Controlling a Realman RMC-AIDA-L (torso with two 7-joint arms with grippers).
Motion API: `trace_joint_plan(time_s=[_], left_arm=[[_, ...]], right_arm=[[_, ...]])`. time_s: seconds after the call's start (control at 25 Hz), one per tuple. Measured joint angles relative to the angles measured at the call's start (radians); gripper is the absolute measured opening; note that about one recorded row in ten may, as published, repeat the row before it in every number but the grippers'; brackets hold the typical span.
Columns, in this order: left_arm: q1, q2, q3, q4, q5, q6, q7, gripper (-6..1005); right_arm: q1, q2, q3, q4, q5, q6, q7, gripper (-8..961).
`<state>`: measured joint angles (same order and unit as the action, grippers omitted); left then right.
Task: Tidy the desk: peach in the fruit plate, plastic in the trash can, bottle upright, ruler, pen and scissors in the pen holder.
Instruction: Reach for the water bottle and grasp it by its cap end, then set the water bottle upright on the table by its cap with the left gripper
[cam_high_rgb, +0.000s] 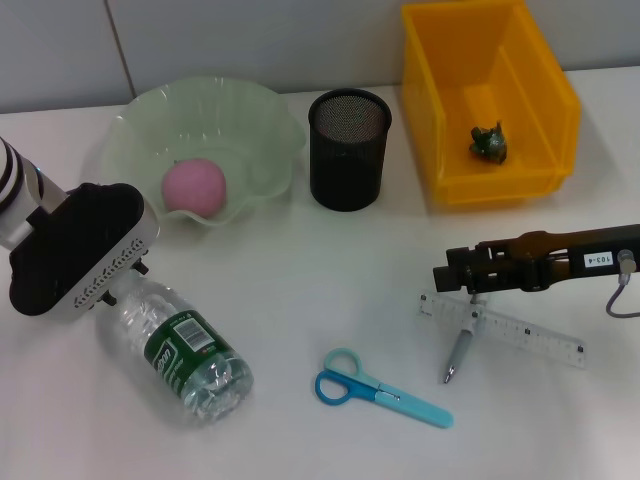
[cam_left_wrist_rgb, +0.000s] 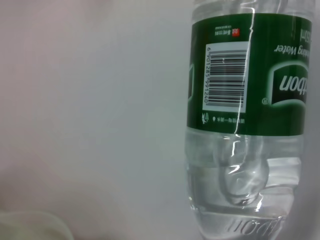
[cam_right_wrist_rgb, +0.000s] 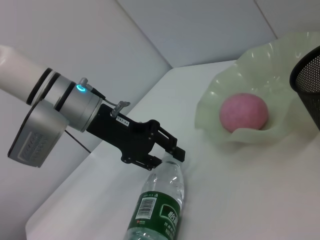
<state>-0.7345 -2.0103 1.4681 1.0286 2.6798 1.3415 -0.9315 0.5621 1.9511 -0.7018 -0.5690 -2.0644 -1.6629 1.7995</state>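
The clear bottle (cam_high_rgb: 185, 350) with a green label lies on its side at the front left; it also shows in the left wrist view (cam_left_wrist_rgb: 247, 120) and the right wrist view (cam_right_wrist_rgb: 157, 210). My left gripper (cam_right_wrist_rgb: 165, 156) is open, with its fingers on either side of the bottle's cap end. The pink peach (cam_high_rgb: 195, 187) sits in the pale green fruit plate (cam_high_rgb: 250, 120). The crumpled green plastic (cam_high_rgb: 489, 143) lies in the yellow bin (cam_high_rgb: 540, 80). My right gripper (cam_high_rgb: 452, 272) hovers over the clear ruler (cam_high_rgb: 520, 333) and the pen (cam_high_rgb: 457, 355). The blue scissors (cam_high_rgb: 380, 388) lie at the front centre.
The black mesh pen holder (cam_high_rgb: 348, 148) stands empty between the plate and the bin. The pen lies across the ruler. The peach (cam_right_wrist_rgb: 243, 112) and the plate (cam_right_wrist_rgb: 280, 55) also show in the right wrist view.
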Motion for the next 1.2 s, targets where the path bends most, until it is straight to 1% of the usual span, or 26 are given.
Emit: trace_joint_plan(time_s=[0.12,0.64,0.84,0.92,0.96,1.0,1.12,1.16,1.2], left_arm=[[0.0,-0.003,-0.001,0.0,0.007,0.0,-0.002,440],[0.005,-0.007,-0.011,0.029,0.022,0.011,-0.023,441],[0.007,-0.007,-0.017,0.065,0.022,0.067,-0.052,441],[0.007,-0.007,-0.031,0.082,0.026,0.094,-0.058,441],[0.005,-0.012,-0.056,0.093,0.039,0.115,-0.06,440],[0.005,-0.012,-0.056,0.093,0.039,0.115,-0.06,440],[-0.008,-0.024,-0.103,0.102,0.063,0.16,-0.062,440],[-0.018,-0.031,-0.131,0.106,0.075,0.19,-0.063,440],[-0.018,-0.031,-0.131,0.106,0.075,0.19,-0.063,440]], right_arm=[[-0.003,0.0,0.005,0.0,0.001,0.0,-0.003,744],[-0.008,0.0,0.01,0.0,0.001,-0.007,-0.003,744],[-0.009,0.002,0.008,0.0,0.001,-0.008,-0.004,744],[-0.01,0.003,0.009,0.0,-0.001,-0.008,-0.007,744],[-0.012,0.003,0.01,0.0,-0.001,-0.009,-0.013,744],[-0.012,0.003,0.01,0.0,-0.001,-0.009,-0.013,744],[-0.014,0.003,0.01,0.0,0.0,-0.009,-0.016,745],[-0.016,0.003,0.01,0.0,0.0,-0.009,-0.017,745],[-0.016,0.003,0.01,0.0,0.0,-0.009,-0.017,745]])
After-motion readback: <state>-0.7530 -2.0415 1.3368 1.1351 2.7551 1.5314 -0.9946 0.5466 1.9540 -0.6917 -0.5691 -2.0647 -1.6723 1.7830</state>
